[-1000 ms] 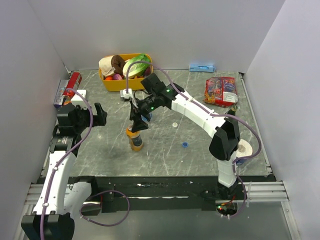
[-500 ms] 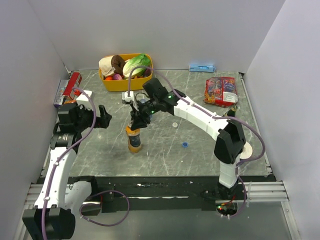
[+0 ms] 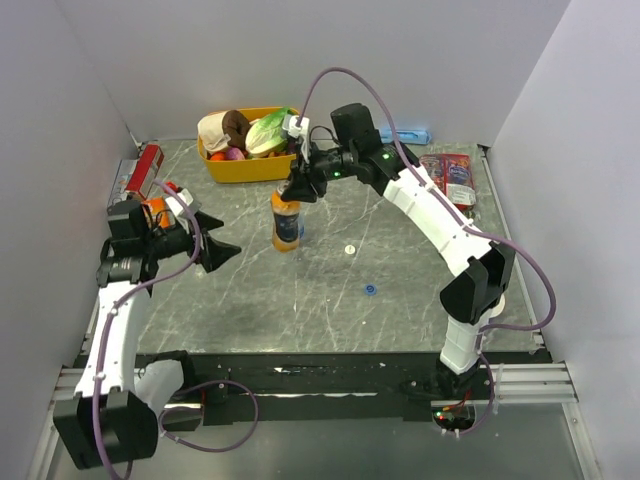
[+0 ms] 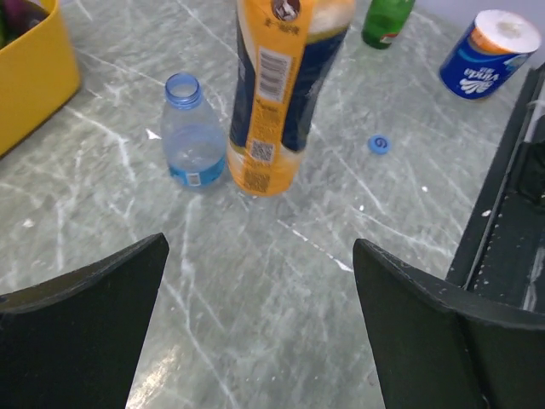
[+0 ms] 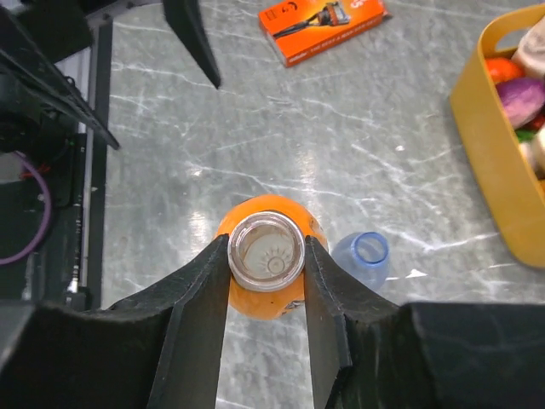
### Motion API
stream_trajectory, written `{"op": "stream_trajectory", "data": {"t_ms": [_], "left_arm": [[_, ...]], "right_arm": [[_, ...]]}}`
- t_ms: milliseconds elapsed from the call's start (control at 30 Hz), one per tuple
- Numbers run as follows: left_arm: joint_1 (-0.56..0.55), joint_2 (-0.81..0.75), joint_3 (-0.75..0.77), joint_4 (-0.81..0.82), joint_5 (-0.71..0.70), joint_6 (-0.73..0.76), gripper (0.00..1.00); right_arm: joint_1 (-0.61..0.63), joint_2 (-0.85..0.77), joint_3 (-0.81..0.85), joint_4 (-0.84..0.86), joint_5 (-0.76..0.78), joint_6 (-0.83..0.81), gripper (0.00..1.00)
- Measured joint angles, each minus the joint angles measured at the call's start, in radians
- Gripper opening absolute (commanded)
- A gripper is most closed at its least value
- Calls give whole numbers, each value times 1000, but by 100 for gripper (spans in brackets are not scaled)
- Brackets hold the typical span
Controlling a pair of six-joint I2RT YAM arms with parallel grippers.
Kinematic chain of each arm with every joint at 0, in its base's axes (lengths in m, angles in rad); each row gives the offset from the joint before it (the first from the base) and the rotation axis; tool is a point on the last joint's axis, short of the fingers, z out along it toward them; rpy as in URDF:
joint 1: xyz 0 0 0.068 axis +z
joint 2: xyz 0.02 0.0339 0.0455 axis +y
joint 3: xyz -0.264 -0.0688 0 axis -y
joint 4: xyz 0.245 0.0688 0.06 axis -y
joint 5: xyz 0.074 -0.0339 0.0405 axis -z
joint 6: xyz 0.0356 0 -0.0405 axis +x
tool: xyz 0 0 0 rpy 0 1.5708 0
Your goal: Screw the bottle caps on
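From above, the orange bottle (image 3: 286, 222) is held upright above the bench (image 3: 300, 320), in front of the yellow basket (image 3: 240, 168). The right hand (image 3: 296, 191) reaches in from beyond the bottle and is clamped on its neck. The white cap (image 3: 349, 249) lies on the bench to the bottle's right. The blue cap (image 3: 370, 291) lies further right of the bottle and nearer the arm bases. The left hand (image 3: 215, 238) hangs to the bottle's left, well apart from it, its fingers spread wide with nothing between them

The left wrist view has the dark fingers wide apart at the bottom of the frame. The orange bottle shows ahead, its label turned this way. The water bottle (image 4: 192, 141), uncapped, stands just beside it on the left. The blue cap lies to the right of the orange bottle, and a green bottle (image 4: 387, 19) and a blue-and-white can (image 4: 490, 53) stand beyond it

The right wrist view looks straight down on the orange bottle's open mouth, with a finger pressed on each side of the neck. The water bottle's open mouth shows just right of it, and an orange box (image 5: 328, 21) lies on the bench beyond
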Motion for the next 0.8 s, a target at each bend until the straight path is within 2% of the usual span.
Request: {"op": "stream_trajectory", "data": {"t_ms": [267,800], "left_arm": [[-82,44,-22,209,10,-108,96],[-314,204,-5,304,-79,-132,96]], "right_arm": [[9,11,38,13,-44,106,8],[9,16,82,132,-150,275,7]]}}
